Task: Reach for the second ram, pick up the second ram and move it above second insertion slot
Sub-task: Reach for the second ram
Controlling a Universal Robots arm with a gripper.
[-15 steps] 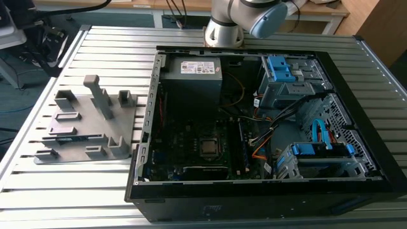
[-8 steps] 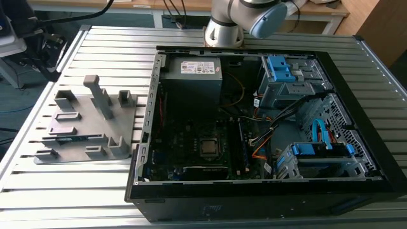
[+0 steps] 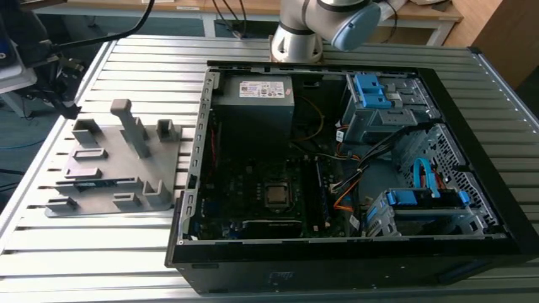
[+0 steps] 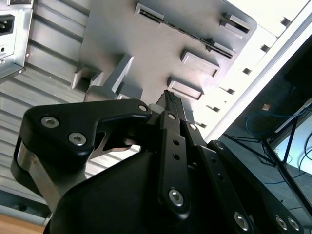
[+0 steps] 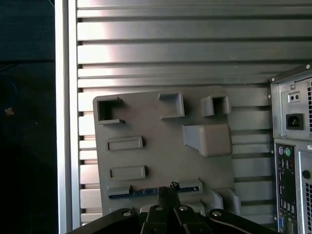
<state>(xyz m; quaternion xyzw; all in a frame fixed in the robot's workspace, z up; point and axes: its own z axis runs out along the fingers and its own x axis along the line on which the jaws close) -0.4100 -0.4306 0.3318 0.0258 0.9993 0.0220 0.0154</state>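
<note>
The second ram [image 5: 146,193] is a thin dark stick lying in two low brackets on the grey holder plate [image 5: 161,151]. It also shows as a dark strip [image 3: 105,183] on the plate in the exterior view and as a thin dark line [image 4: 189,34] in the second wrist view. My gripper [image 5: 168,187] hangs well above the plate, its tip over the ram's middle in the first wrist view. The fingers [image 4: 170,112] are shut with nothing between them. Long dark insertion slots [image 3: 320,189] run beside the processor socket; I cannot tell which is the second.
An open computer case [image 3: 194,189] lies on the slatted metal table [image 3: 126,265], to the exterior view's right of the plate. A tall grey post stands on the plate. The arm's base [image 3: 295,38] is behind the case. Cables and blue drive cages [image 3: 370,91] fill the case's right side.
</note>
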